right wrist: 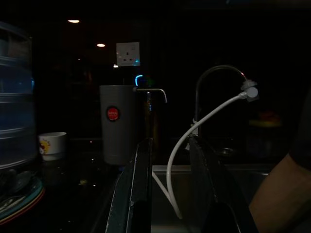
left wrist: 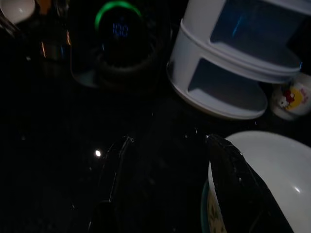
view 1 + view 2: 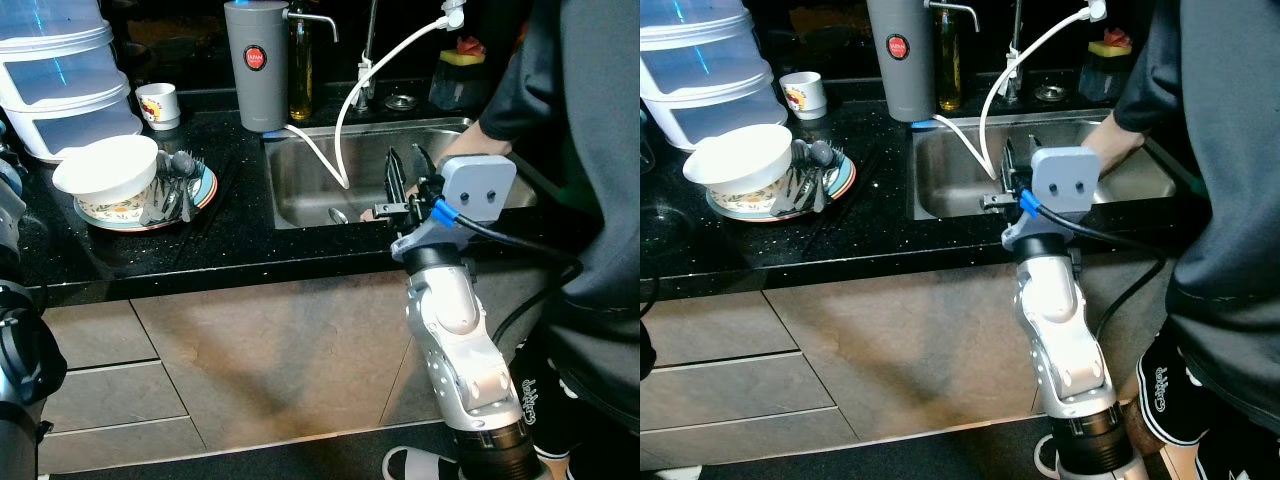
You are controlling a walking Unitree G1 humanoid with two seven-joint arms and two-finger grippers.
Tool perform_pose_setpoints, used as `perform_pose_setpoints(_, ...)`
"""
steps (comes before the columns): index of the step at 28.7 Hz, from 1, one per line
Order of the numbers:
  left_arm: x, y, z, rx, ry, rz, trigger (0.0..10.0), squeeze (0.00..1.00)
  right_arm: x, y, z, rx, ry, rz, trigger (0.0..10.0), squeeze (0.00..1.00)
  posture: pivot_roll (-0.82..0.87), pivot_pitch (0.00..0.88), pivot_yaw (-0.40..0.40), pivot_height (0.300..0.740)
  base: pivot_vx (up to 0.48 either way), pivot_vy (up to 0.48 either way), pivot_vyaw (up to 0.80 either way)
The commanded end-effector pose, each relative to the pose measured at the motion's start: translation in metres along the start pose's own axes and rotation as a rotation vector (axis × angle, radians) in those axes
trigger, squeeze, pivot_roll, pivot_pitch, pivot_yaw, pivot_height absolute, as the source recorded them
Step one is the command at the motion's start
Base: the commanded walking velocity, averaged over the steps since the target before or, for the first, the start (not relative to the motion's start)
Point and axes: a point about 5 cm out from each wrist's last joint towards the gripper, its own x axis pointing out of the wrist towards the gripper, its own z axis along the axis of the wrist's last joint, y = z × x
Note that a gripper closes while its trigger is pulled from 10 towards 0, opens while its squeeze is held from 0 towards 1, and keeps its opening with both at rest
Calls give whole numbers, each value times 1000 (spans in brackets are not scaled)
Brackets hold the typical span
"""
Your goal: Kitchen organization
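Note:
A white bowl [image 3: 108, 168] sits on a patterned plate [image 3: 205, 188] on the black counter, with several grey utensils [image 3: 178, 170] lying beside it on the plate. My right gripper [image 3: 405, 160] hangs open over the steel sink [image 3: 300, 180], nothing between its fingers [image 1: 143, 160]. A spoon [image 3: 338, 215] lies on the sink floor just left of that gripper. In the dark left wrist view, my left gripper [image 2: 170, 141] is open above the black counter, with the white bowl [image 2: 272, 170] beyond one finger.
A person stands at the right, a hand [image 3: 470, 150] reaching into the sink close to my right gripper. A white hose [image 3: 345, 110] loops into the sink. A grey dispenser [image 3: 257, 65], a small cup [image 3: 158, 103] and a stacked white container [image 3: 60, 80] stand at the back.

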Motion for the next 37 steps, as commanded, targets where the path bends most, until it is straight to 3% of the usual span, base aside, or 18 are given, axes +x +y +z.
perform_pose_setpoints(1, 0, -3, -15, -12, 67, -16, 10000, 0, 1, 3, -2, 0, 6, 14, 10000, 0, 30, 0, 35, 740, 0, 0, 0)
perform_pose_setpoints(8, -2, -16, -35, -43, 188, -135, 10000, 0, 0, 3, -2, -1, 9, 17, 10000, 0, 27, 0, 38, 740, 0, 0, 0)
perform_pose_setpoints(15, -2, -17, -48, -106, 221, -213, 10000, 0, 1, 4, -2, 2, 7, 21, 10000, 0, 28, 0, 36, 740, 0, 0, 0)
perform_pose_setpoints(25, -2, -4, -69, -223, 322, -127, 10000, 0, 0, 2, -3, 0, 5, 4, 10000, 0, 17, 0, 46, 740, 0, 0, 0)
perform_pose_setpoints(26, -2, -2, -68, -231, 316, -114, 8706, 0, 1, 2, -2, 1, 5, 4, 10000, 0, 15, 0, 45, 740, 0, 0, 0)
perform_pose_setpoints(27, -2, -2, -68, -231, 316, -114, 8706, 0, 1, 2, -2, 1, 5, 4, 10000, 0, 15, 0, 45, 740, 0, 0, 0)
perform_pose_setpoints(28, -1, -1, -67, -234, 309, -103, 2902, 0, 1, 2, -2, 1, 5, 5, 10000, 0, 16, 0, 44, 740, 0, 0, 0)
perform_pose_setpoints(29, -1, -1, -66, -236, 304, -95, 2902, 0, 1, 2, -2, 1, 4, 6, 10000, 0, 16, 0, 44, 740, 0, 0, 0)
perform_pose_setpoints(30, -1, -1, -66, -239, 302, -93, 0, 0, 1, 2, -2, 1, 5, 6, 10000, 0, 24, 0, 38, 740, 0, 0, 0)
perform_pose_setpoints(37, 2, 5, -56, -231, 234, -64, 0, 0, 3, 2, -3, 12, 4, 14, 10000, 0, 39, 0, 32, 740, 0, 0, 0)
